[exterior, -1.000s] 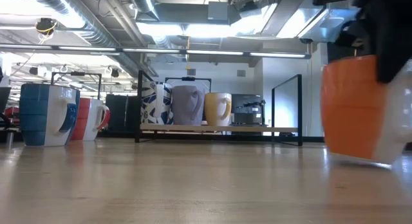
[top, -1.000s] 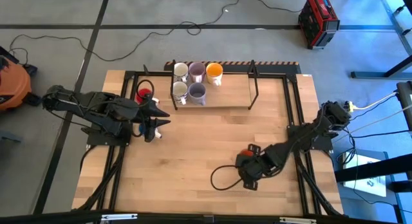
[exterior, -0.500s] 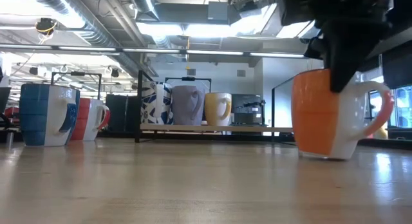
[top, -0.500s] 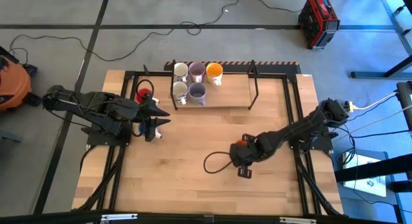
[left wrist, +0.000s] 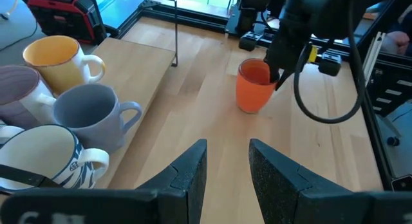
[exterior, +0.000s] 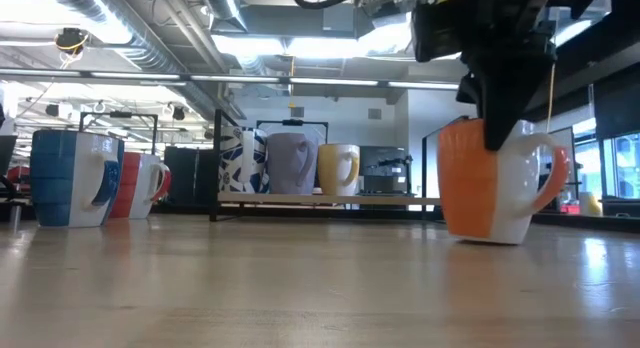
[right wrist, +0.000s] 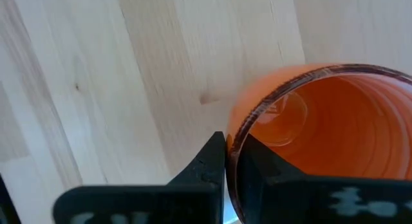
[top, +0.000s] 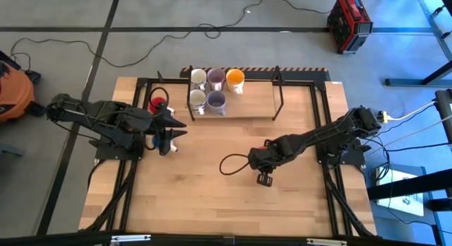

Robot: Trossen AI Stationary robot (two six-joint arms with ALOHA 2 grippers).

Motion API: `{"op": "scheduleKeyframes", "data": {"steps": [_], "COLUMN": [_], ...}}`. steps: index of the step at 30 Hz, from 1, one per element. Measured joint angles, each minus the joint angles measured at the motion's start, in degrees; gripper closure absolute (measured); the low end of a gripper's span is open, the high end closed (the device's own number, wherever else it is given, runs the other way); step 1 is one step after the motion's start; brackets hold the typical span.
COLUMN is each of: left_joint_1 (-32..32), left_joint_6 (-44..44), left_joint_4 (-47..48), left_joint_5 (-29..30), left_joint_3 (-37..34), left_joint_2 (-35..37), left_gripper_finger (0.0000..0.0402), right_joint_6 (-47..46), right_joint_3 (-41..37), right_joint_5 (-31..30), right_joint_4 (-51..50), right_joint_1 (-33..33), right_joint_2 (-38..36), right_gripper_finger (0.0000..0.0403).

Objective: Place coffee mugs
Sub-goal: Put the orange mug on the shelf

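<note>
Right claw (right wrist: 230, 161) clamps the glossy orange mug's (exterior: 487, 180) rim; white handle side

My right arm stretches low toward mid-table, its end effector (top: 263, 160) pinched shut on the orange mug's (left wrist: 253, 86) rim. My left arm waits folded at the table's left, its end effector (top: 171, 131) parted.

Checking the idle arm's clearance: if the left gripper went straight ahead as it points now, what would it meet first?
Probably the orange mug held by the right gripper; bare table lies before the left gripper, though depth is unclear.
</note>
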State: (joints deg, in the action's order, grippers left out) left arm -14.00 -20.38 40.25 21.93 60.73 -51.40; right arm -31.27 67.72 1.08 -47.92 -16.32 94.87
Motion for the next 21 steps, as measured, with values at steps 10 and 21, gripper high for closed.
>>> {"op": "scheduleKeyframes", "data": {"steps": [10,21], "left_joint_1": [0.0,0.0], "left_joint_6": [0.02,0.57], "left_joint_4": [-0.23,-0.24], "left_joint_5": [-0.02,-0.04], "left_joint_3": [-0.02,-0.02], "left_joint_2": [0.02,0.02], "left_gripper_finger": [0.0292,0.0292], "right_joint_6": [2.02,1.44], "right_joint_3": [0.22,1.67], "right_joint_5": [1.42,1.03], "right_joint_4": [0.99,-0.64], "right_joint_1": [1.77,1.75], "right_joint_2": [1.29,1.44], "right_gripper_finger": [0.0388,0.0327]}}
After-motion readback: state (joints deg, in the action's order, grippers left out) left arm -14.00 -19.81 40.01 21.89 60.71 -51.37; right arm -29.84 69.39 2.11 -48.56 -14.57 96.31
